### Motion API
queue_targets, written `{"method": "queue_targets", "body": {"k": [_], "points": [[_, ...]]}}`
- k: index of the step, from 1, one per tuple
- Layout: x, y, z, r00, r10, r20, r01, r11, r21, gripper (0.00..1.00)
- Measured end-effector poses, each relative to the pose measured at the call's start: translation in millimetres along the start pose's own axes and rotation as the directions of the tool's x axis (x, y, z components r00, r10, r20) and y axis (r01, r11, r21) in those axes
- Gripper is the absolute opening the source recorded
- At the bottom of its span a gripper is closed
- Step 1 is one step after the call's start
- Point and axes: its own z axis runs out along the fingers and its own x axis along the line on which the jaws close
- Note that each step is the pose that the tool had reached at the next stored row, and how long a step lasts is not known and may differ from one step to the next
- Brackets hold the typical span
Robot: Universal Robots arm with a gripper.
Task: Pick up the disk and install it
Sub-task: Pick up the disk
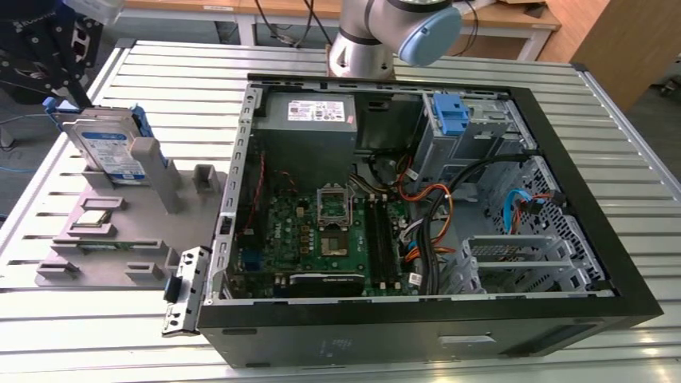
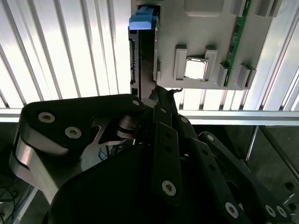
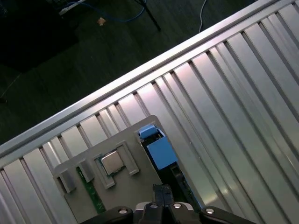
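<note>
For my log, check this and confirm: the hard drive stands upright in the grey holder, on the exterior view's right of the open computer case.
Wrong in one respect: the side. The hard drive does stand upright in the grey holder, but it is on the exterior view's left of the open computer case, not the right. The exterior view shows this.

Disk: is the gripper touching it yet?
Cannot tell. In the second wrist view the gripper sits at the disk's edge, but neither gap nor contact shows plainly.
</note>
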Motion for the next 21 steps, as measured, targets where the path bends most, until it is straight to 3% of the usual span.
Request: {"method": "queue_targets", "body": {"k": [13, 17, 21], "points": [[0.0, 0.0, 0.1, 1.0000, -0.008, -0.0004, 0.008, 1.0000, 0.0001, 0.10], [0.0, 0.0, 0.4, 0.9983, -0.059, -0.0038, 0.059, 0.9983, -0.0006, 0.10], [0.0, -0.1, 0.7, 0.9917, -0.128, -0.0088, 0.128, 0.9917, -0.0018, 0.10]]}}
